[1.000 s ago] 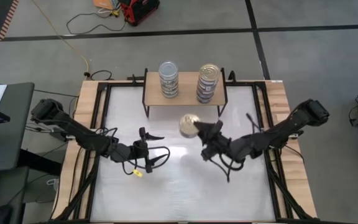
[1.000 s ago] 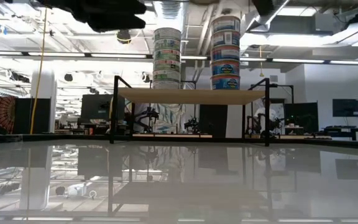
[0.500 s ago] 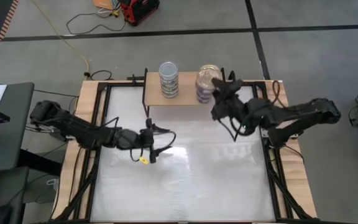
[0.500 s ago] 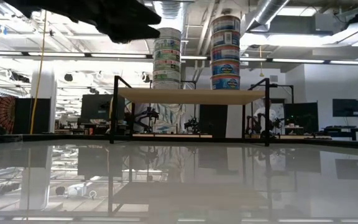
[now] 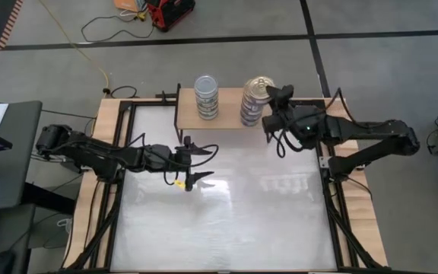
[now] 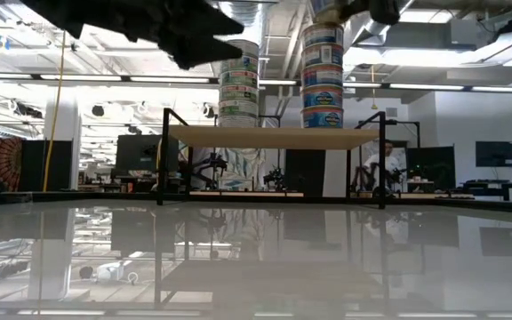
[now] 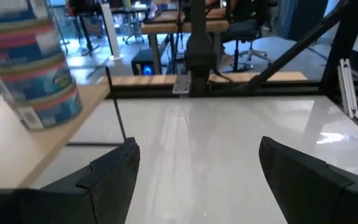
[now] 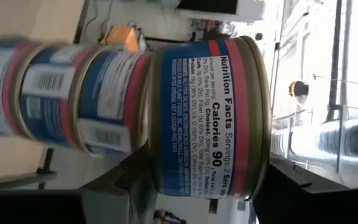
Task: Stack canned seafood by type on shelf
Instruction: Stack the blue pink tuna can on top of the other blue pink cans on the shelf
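Note:
The light-wood shelf point(image 5: 226, 118) stands at the table's far edge on black legs. On it stand two upright stacks of tins. The left stack point(image 5: 206, 96) has a silver lid on top. The right stack point(image 5: 251, 106) has blue and red labels. My right gripper point(image 5: 269, 97) is shut on a gold-lidded tin point(image 5: 260, 84) at the top of the right stack. Whether that tin rests on the stack I cannot tell. My left gripper point(image 5: 207, 164) hangs open and empty over the table, in front of the shelf. My right gripper pinches the tin's round side wall point(image 8: 166, 168) between its two fingers point(image 8: 120, 183), one on each side. The fingers come about level from the table's right side. The tin is upright, lid up, a little to the right of the stack point(image 8: 61, 99) under it.
The shelf's thin black legs point(image 6: 163, 156) stand on the white tabletop point(image 5: 226, 221). Wooden side rails point(image 5: 105, 129) and metal bars run along the table's left and right edges. The left wrist view shows the shelf board point(image 7: 23, 143) and the right stack close by.
My right gripper has carried the gold-lidded tin from over the table's middle up and toward the far edge, to the top of the right stack. My left gripper has moved toward the table's right and far edges, nearer the shelf.

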